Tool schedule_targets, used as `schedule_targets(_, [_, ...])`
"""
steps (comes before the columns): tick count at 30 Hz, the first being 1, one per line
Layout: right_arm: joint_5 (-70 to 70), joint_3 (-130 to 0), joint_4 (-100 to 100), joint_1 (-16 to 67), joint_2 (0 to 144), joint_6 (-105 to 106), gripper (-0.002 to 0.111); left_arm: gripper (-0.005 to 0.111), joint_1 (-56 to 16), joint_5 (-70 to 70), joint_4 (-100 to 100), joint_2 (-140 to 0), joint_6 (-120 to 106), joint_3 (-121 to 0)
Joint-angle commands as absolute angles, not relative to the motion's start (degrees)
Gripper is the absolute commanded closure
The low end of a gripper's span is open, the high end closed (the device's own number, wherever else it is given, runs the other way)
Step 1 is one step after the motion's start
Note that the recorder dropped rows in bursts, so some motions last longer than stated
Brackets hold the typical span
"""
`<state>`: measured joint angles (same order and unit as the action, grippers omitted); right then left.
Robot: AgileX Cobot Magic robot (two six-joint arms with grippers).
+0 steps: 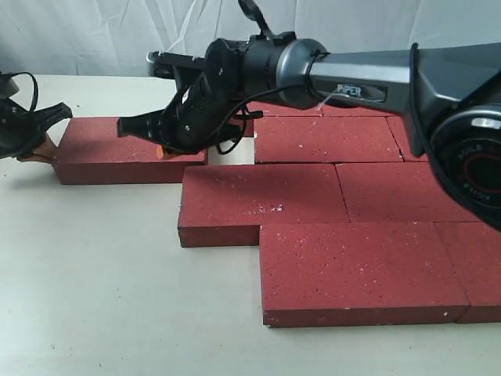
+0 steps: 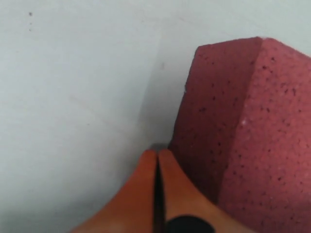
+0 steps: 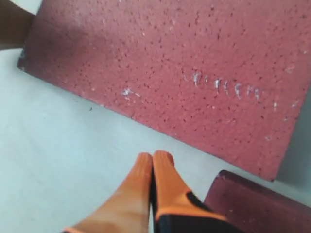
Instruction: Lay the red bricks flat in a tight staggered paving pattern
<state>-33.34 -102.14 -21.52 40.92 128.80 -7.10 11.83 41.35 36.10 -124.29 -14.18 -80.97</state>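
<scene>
- Red bricks (image 1: 258,196) lie flat on the pale table (image 1: 94,298), most of them already packed edge to edge in offset rows on the right side of the exterior view.
- One loose brick (image 1: 117,145) sits apart on the left, level with the second row from the back. A gap of bare table separates it from its neighbours.
- The left gripper (image 2: 156,158) has its orange fingertips pressed together, holding nothing, just beside the loose brick's outer end face.
- The right gripper (image 3: 152,160) is likewise pinched closed and empty, low over the table by the brick's inner end, near the gap.
- Handling, as a judgement: these bricks look stiff, dense and fairly heavy, with a rough, gritty skin that should drag on the table rather than slip. They seem unlikely to break from a nudge.
- A low push against an end face or long side looks safer than pinching, and the outer end suits a shove towards the row.
- Hard to tell: whether either gripper actually touches the brick.
- The right arm hides part of the back row, and the frame's right edge cuts off several bricks, so the count is uncertain.
</scene>
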Motion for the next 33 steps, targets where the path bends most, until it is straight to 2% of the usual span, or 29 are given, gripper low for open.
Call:
schedule_targets(1, [-34.61,-102.54,-21.01,39.24,125.94,-8.03,0.109,0.107,10.47,41.65,37.86,-124.60,-15.69,-80.98])
schedule_targets(33, [-35.39,-102.54,-20.88,37.75,125.16,-8.88,0.109,0.107,3.08,42.37,41.95,-124.60,-17.12,-80.98])
